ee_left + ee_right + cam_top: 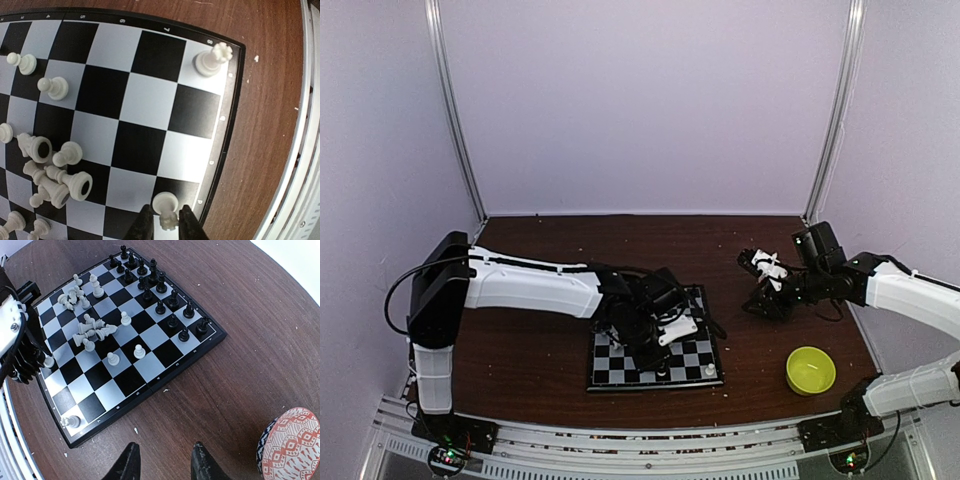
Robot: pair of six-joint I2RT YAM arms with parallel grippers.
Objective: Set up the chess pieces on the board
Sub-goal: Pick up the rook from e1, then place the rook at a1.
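Observation:
The chessboard (700, 362) lies near the table's front; it also shows in the left wrist view (145, 100) and the right wrist view (165, 352). My left gripper (166, 225) is shut on a white chess piece (167, 210) whose base stands over a black edge-row square. A white piece (212, 59) stands in the corner square. Several white pieces (55, 175) lie toppled in a heap on the left. Black pieces (160, 285) stand in two rows at the far side. My right gripper (162, 462) is open and empty above bare table, right of the board.
A yellow-green bowl (811, 369) sits at the front right. A red-patterned bowl (295, 445) shows at the right wrist view's lower right. Pale crumbs (135, 430) dot the wood. The metal table edge (305, 150) runs close beside the board.

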